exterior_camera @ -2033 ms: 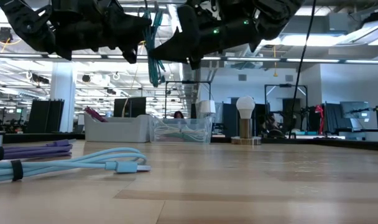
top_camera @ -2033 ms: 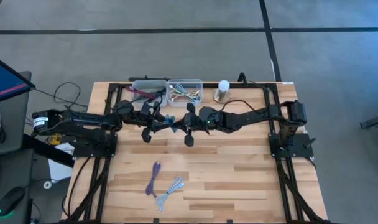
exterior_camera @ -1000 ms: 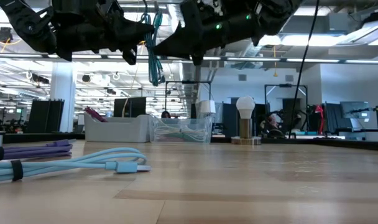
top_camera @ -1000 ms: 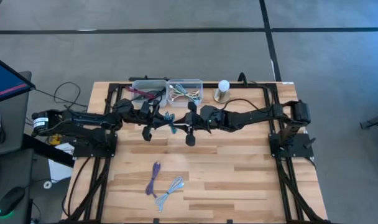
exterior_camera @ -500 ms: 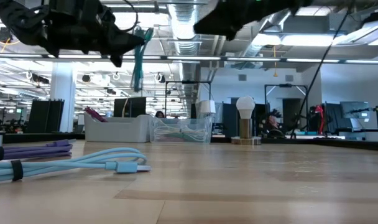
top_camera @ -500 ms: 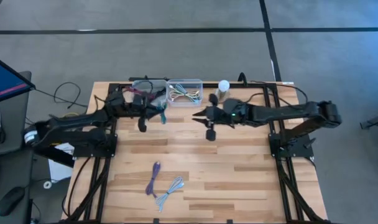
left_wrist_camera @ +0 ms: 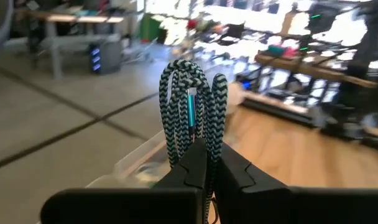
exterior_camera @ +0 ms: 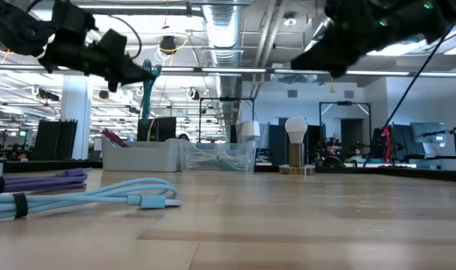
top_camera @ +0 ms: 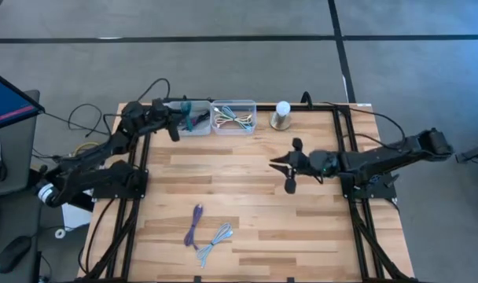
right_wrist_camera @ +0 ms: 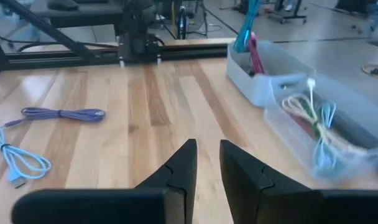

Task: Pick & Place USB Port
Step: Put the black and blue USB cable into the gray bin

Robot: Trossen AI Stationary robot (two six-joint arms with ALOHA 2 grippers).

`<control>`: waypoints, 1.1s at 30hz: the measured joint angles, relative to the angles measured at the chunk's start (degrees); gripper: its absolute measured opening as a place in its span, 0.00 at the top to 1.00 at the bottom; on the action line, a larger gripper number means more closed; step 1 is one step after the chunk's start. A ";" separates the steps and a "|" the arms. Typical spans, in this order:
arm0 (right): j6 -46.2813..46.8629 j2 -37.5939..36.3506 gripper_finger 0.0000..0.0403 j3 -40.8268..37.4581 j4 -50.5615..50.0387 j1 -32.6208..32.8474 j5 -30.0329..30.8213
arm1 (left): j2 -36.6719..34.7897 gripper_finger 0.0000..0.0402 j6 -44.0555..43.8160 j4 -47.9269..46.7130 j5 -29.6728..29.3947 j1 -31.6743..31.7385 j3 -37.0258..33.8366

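A teal-and-black braided cable bundle (left_wrist_camera: 190, 102) is in my left gripper (left_wrist_camera: 209, 163), which is shut on it over the grey bin (top_camera: 188, 123) at the table's far edge. In the low view the cable (exterior_camera: 148, 88) hangs below that gripper (exterior_camera: 135, 69), clear of the table. My right gripper (top_camera: 289, 167) hovers open and holding nothing over the table's right half; its wrist view (right_wrist_camera: 207, 163) looks back at the bins. A purple cable (top_camera: 195, 223) and a light blue cable (top_camera: 215, 240) lie on the table near its near edge. My left gripper pinches the coiled cable bundle between its two fingers, at the strands (left_wrist_camera: 204, 138) just above the fingertips (left_wrist_camera: 192, 163). The loops (left_wrist_camera: 183, 74) stand out past the fingers in the wrist view. In the low view the bundle hangs free, lifted clear above the bin.
A clear bin (top_camera: 233, 116) with light-coloured cables stands next to the grey bin, which holds a pink cable (right_wrist_camera: 255, 57). A white bulb on a stand (top_camera: 282, 115) sits to the right of the bins. Bare wood lies across the table's middle (top_camera: 247, 196).
My left gripper has carried the teal cable from the table's middle toward the far left, to above the grey bin. My right gripper has drawn away from the cable, toward the table's right and near edges, and holds nothing.
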 joint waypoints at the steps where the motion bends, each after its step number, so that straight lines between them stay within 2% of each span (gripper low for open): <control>1: 1.21 -0.28 0.84 -1.47 1.21 0.91 1.21 | 0.93 0.98 0.08 -0.04 -0.01 1.19 0.00; 6: 5.52 -0.46 0.84 -6.82 6.36 5.31 8.76 | 5.62 0.98 1.76 -0.14 0.03 4.54 0.96; 11: 8.48 -0.46 0.84 -8.16 6.90 8.24 14.01 | 11.31 0.98 4.06 -0.75 0.07 5.17 4.99; 21: 10.30 -0.46 0.84 -8.22 5.38 13.07 16.39 | 18.90 0.98 13.62 -22.94 -5.35 5.17 18.23; 27: 15.90 1.28 0.84 -8.24 -2.05 16.55 23.87 | 20.08 0.98 15.65 -26.76 -5.94 5.15 19.87; 33: 16.96 2.31 0.84 -8.24 -1.94 18.93 28.13 | 22.62 0.98 16.45 -29.55 -9.20 4.91 19.87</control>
